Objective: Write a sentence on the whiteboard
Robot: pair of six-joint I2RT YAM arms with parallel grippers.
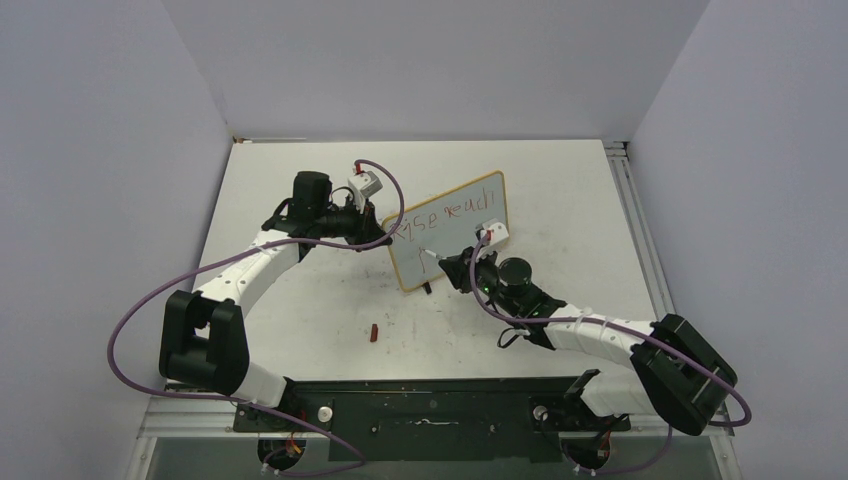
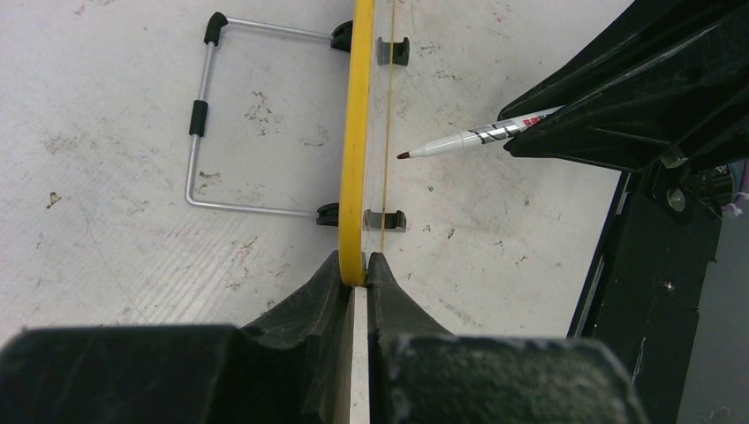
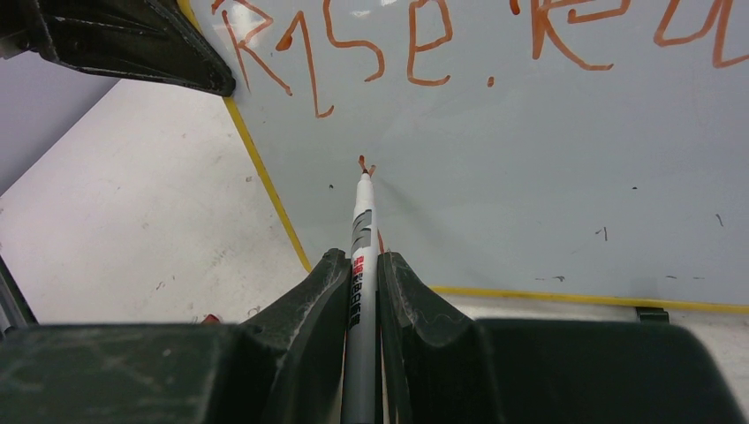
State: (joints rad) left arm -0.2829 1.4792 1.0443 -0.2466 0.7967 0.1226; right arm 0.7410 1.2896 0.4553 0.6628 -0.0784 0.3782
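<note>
From the right wrist the writing [image 3: 353, 53] runs off the top and right edges, so the tops of its letters and the end of its second word are lost. The board [image 3: 530, 194] is cut the same way. From above, the letters are too small to read surely. From the left wrist the board shows edge-on, its face hidden. The marker [image 3: 362, 221] has its rear barrel buried between the fingers of the right gripper [image 3: 362, 265]. Whether its tip touches the board I cannot tell. The left gripper [image 2: 355, 265] covers the frame where it clamps. A red bit [image 1: 372, 331] on the table [image 1: 580, 190] is too small to name.
</note>
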